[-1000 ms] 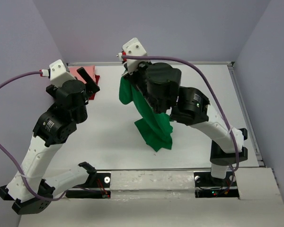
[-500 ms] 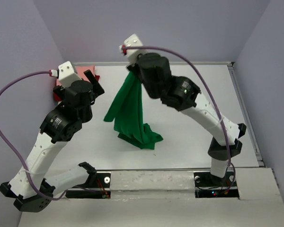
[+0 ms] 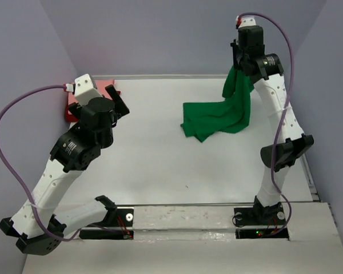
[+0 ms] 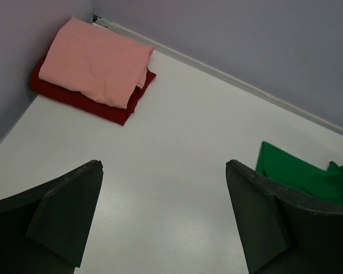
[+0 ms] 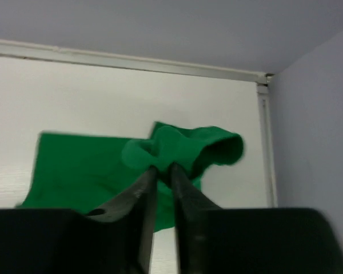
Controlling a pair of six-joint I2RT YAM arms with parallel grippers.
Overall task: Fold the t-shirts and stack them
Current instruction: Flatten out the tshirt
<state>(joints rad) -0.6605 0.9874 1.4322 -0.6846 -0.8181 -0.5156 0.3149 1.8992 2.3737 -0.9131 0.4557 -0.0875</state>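
Observation:
The green t-shirt hangs from my right gripper, which is raised at the far right of the table. Its lower part lies spread on the table surface. In the right wrist view the jaws of the right gripper pinch a bunched fold of the green t-shirt. The salmon-pink t-shirt lies folded on the folded dark red t-shirt in the far left corner. My left gripper hovers open and holds nothing, near that stack, with the green t-shirt's edge to its right.
Grey walls close off the table at the back and on both sides. A raised rail runs along the right edge next to my right arm. White table surface lies between the stack and the green cloth.
My right arm has swung from the table's middle to the far right and lowered, carrying the green t-shirt with it. The cloth now trails on the table. The left arm has barely moved.

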